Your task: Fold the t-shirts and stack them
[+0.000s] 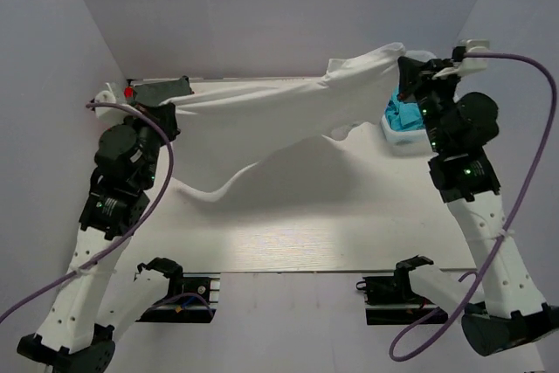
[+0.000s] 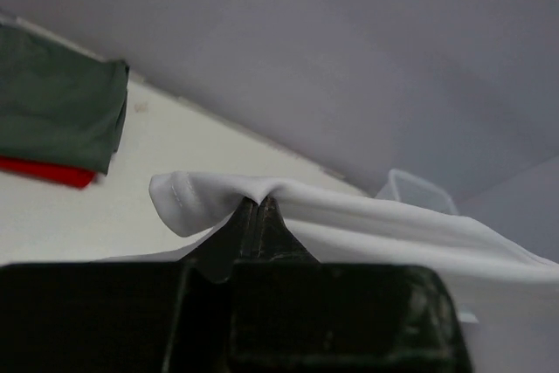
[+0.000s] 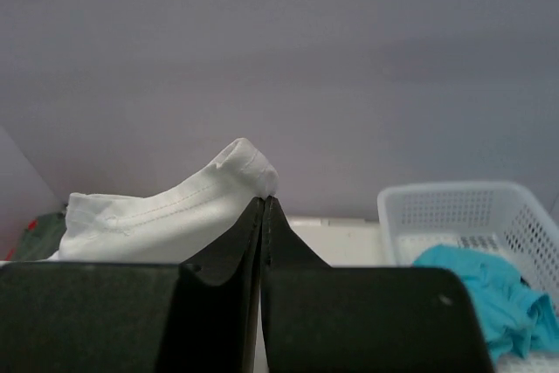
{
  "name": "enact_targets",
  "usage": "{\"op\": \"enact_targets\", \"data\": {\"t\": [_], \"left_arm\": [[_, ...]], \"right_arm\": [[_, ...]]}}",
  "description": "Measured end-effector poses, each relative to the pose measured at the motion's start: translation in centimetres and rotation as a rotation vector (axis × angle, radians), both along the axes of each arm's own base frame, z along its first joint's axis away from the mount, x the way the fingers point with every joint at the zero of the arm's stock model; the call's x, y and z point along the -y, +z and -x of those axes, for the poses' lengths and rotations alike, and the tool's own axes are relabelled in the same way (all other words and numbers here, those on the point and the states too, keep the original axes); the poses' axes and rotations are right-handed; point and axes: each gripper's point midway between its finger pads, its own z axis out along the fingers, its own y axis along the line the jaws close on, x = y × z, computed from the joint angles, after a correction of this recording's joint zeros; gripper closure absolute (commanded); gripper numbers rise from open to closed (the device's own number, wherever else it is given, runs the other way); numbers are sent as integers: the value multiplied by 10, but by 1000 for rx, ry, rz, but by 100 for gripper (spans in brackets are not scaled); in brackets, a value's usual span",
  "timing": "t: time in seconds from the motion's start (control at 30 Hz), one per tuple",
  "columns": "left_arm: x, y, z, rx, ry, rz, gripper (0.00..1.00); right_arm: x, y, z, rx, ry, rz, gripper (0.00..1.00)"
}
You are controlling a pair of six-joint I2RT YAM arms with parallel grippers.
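Across the upper half of the overhead frame, the white shirt (image 1: 262,120) hangs stretched between the two arms. Its lower edge sags in a curve toward the bench (image 1: 349,233) at centre left. It seems to be held this way so the cloth spreads out and can be laid flat for folding (my judgement, not something shown). The right end sits higher in the frame than the left, so the span slopes.

The left end effector (image 2: 259,203) has its fingers pressed together on a hemmed edge of the white shirt. In its wrist view the cloth bulges over the tips and no gap shows between them. The right end effector (image 3: 264,202) is likewise closed tight, pinching a stitched hem that pokes up above its tips.

At the upper left of the left wrist view, a grey-green shirt (image 2: 57,102) lies on top of a red shirt (image 2: 44,172), probably the start of the stack. At the lower right of the right wrist view, a turquoise shirt (image 3: 485,294) lies crumpled in the basket (image 3: 454,207), not yet folded. I judge the task about half done, with the white shirt the one in hand.
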Motion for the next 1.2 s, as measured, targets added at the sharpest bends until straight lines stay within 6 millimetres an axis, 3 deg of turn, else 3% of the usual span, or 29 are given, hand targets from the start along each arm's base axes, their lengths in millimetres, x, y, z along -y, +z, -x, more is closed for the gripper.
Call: {"op": "enact_targets", "data": {"t": [0.17, 0.37, 0.6, 0.67, 0.77, 0.9, 1.0, 1.1, 1.2], "left_arm": [[-7, 72, 30, 175, -26, 25, 100], [-14, 132, 79, 346, -85, 45, 100], [-20, 170, 145, 492, -170, 83, 100], [-17, 178, 153, 514, -200, 89, 100], [-10, 172, 150, 486, -232, 87, 100], [-6, 159, 139, 440, -233, 83, 100], [0, 135, 110, 371, -216, 84, 100], [10, 79, 56, 214, -175, 73, 100], [23, -14, -10, -47, -119, 36, 100]], "right_arm": [[14, 74, 47, 180, -3, -16, 100], [32, 151, 108, 346, -9, -41, 100], [45, 180, 170, 429, 17, -54, 100], [47, 188, 180, 449, 18, -59, 100], [50, 194, 184, 455, 10, -63, 100], [43, 191, 157, 411, 7, -52, 100], [33, 160, 107, 305, -15, -31, 100], [18, 92, 38, 133, -37, 9, 100], [4, 1, -32, -77, -63, 60, 100]]}}
